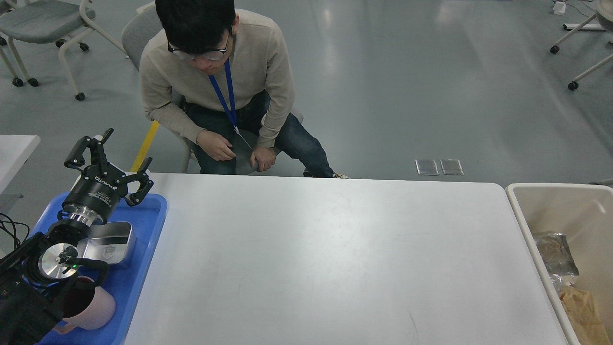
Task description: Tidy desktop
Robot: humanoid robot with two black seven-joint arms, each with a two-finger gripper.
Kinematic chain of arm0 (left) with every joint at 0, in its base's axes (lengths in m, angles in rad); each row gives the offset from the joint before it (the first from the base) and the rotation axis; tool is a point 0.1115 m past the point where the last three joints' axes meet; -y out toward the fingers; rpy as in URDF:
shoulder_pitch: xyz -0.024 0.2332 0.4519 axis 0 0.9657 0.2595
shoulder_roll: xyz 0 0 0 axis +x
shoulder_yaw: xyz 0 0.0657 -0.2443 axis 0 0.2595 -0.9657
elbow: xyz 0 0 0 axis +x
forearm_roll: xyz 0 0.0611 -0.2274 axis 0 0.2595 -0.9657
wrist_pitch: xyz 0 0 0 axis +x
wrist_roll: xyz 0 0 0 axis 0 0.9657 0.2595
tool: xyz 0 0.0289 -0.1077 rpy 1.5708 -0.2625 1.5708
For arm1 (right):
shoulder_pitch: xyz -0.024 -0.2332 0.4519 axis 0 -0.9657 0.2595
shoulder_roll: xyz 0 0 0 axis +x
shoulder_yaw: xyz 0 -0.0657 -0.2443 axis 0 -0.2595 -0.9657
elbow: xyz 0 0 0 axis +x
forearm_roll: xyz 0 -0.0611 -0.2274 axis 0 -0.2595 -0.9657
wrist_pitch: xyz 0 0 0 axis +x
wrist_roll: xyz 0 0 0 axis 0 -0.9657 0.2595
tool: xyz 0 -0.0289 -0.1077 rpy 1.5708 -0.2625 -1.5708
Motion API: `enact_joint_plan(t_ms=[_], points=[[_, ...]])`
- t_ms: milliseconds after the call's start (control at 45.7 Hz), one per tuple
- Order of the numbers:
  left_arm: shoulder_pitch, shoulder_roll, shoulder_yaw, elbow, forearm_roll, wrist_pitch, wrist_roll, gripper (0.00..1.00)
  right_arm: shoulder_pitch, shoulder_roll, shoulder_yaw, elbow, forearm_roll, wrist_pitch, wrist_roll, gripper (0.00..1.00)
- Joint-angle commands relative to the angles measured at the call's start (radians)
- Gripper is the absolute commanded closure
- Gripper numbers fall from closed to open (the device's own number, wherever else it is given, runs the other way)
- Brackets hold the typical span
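In the head view, the desktop (pixel 335 258) is seen filling the middle of the frame, between a blue tray (pixel 143 268) at its left end and a beige bin (pixel 527 215) at its right end; no loose item is seen on its white surface, so the tidying is judged to be nearly or wholly done, with little if anything left on what is shown. The tray is seen to hold a metal tin (pixel 112 242) and a pink cup (pixel 93 309) standing upright; the bin is seen to hold crumpled wrappers (pixel 555 254) and a brown paper bag (pixel 582 311). The left gripper (pixel 111 160) is held over the tray's far end, fingers spread wide, nothing grasped; the right gripper is not shown. A seated person (pixel 220 91) is seen beyond the far edge.
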State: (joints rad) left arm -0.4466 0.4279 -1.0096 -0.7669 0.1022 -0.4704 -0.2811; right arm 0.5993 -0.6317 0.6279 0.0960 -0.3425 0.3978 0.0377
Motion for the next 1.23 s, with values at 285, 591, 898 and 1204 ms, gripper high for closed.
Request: enact_joint_plan(t_ms=[285,591,898,1204], points=[[0.035,0.018,-0.004,0.0,-0.024,0.006,0.0,0.04,0.162,0.17,0.17,0.028,0.074,0.029,-0.001,0.0],[0.086,0.022,-0.086,-0.002,-0.022,0.006,0.0,0.04,0.061,0.274,0.559,0.378,0.074,0.03,0.001,0.0],[0.103,0.025,-0.107,-0.003,-0.024,0.004,0.0,0.04,-0.185,0.414,0.776,0.835,0.071,0.033,0.017,0.0],[0.112,0.025,-0.133,-0.003,-0.024,0.001,0.0,0.04,-0.245,0.461,0.825,0.884,0.059,0.064,0.056,0.0]])
